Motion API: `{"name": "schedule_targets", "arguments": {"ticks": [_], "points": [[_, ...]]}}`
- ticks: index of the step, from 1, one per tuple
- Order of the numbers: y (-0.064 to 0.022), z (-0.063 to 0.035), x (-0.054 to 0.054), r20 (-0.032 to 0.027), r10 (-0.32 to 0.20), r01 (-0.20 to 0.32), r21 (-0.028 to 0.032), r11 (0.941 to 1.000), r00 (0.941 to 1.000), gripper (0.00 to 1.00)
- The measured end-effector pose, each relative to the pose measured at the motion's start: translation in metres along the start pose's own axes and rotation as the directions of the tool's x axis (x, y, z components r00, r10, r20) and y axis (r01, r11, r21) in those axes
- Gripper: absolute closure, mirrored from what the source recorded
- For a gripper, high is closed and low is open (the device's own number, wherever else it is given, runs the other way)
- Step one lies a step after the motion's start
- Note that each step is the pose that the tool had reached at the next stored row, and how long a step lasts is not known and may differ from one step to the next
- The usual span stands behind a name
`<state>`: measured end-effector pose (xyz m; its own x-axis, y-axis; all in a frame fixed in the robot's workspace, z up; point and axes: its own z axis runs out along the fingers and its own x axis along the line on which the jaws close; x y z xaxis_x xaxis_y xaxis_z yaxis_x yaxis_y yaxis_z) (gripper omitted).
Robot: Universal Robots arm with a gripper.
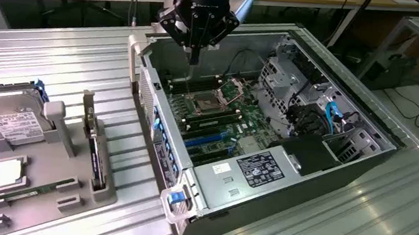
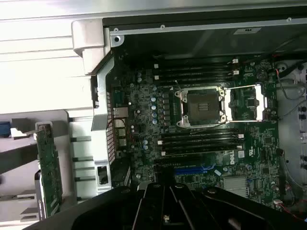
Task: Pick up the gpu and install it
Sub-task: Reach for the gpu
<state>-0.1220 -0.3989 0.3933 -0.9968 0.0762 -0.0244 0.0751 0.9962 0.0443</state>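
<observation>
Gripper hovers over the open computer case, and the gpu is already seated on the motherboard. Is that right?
Not quite. The gripper does hover over the open computer case, but the gpu stands on edge in the grey holder beside the case, not on the motherboard; the exterior view shows it.

Ribbed metal table [image 1: 49, 60], grey tray [image 1: 46, 197], computer case [image 1: 277, 212]

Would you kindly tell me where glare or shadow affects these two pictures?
Exterior view: glare streaks the ribbed silver metal table; the open grey computer case is dim inside. Wrist view: that table washes out white; the flat green circuit-board gpu is evenly lit; the black gripper is in shadow.
</observation>
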Motion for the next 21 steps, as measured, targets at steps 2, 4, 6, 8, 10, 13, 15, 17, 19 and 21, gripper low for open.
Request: {"name": "schedule_targets", "arguments": {"ticks": [2, 4, 6, 8, 10, 13, 15, 17, 19, 21], "points": [[-0.0002, 0.0000, 0.002, 0.0001, 0.000, 0.000, 0.0000, 1.0000, 1.0000, 0.89], [-0.0003, 0.0001, 0.003, 0.0001, 0.000, 0.000, 0.0000, 1.0000, 1.0000, 0.89], [-0.0004, 0.0001, 0.004, 0.0001, 0.000, 0.000, 0.0000, 1.0000, 1.0000, 0.89], [-0.0006, 0.0002, 0.005, 0.0000, 0.000, 0.000, 0.0000, 1.0000, 1.0000, 0.89], [-0.0007, 0.0003, 0.006, 0.0001, 0.000, 0.000, -0.0001, 1.0000, 1.0000, 0.89], [-0.0008, 0.0004, 0.008, 0.0000, 0.000, 0.000, 0.0000, 1.0000, 1.0000, 0.89], [-0.0009, 0.0005, 0.009, 0.0001, 0.000, 0.000, 0.0000, 1.0000, 1.0000, 0.89], [-0.0010, 0.0006, 0.009, 0.0001, 0.000, 0.000, 0.0000, 1.0000, 1.0000, 0.89], [-0.0011, 0.0008, 0.010, 0.0001, 0.000, 0.000, -0.0001, 1.0000, 1.0000, 0.89], [-0.0012, 0.0009, 0.011, 0.0000, 0.000, 0.000, 0.0000, 1.0000, 1.0000, 0.89]]}}
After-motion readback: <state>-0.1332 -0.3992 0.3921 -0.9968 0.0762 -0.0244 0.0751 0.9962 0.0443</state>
